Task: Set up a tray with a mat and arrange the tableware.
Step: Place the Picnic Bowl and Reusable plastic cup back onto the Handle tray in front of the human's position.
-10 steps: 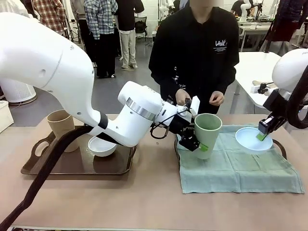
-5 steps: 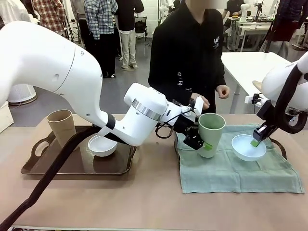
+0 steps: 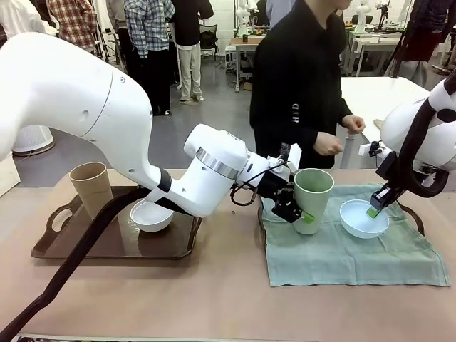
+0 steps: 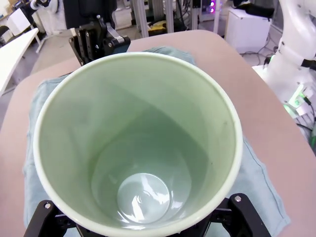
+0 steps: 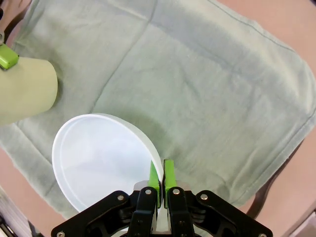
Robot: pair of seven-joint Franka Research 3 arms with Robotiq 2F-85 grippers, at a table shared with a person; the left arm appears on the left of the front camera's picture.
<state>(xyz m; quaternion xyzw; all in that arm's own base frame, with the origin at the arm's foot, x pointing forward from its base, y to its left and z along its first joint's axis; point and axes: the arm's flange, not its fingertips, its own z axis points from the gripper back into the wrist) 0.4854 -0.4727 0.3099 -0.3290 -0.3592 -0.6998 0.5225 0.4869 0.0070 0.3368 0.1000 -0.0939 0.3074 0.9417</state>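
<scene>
The pale green cup [image 3: 313,198] stands on the left part of the mat [image 3: 356,256], leaning a little. The left gripper [image 3: 299,212] sits low around it with a jaw on either side. I cannot tell whether the jaws press on it or have just let go. That low hold suits setting a tall cup down without tipping it. Just to the cup's right, the light blue bowl [image 3: 360,219] sits on or just above the mat. The right gripper [image 3: 375,209] has its green pads [image 5: 168,174] clamped together on the thin rim, a pinch that suits a shallow bowl too wide to span. The mat is draped over the tray [image 3: 417,217], so only a handle shows. The tan cup [image 3: 90,185] and white bowl [image 3: 151,216] wait on a brown tray [image 3: 107,246] well to the left, probably next to be moved. A person's hand [image 3: 328,144] hovers behind the table [image 3: 214,299], clear of both grippers.
</scene>
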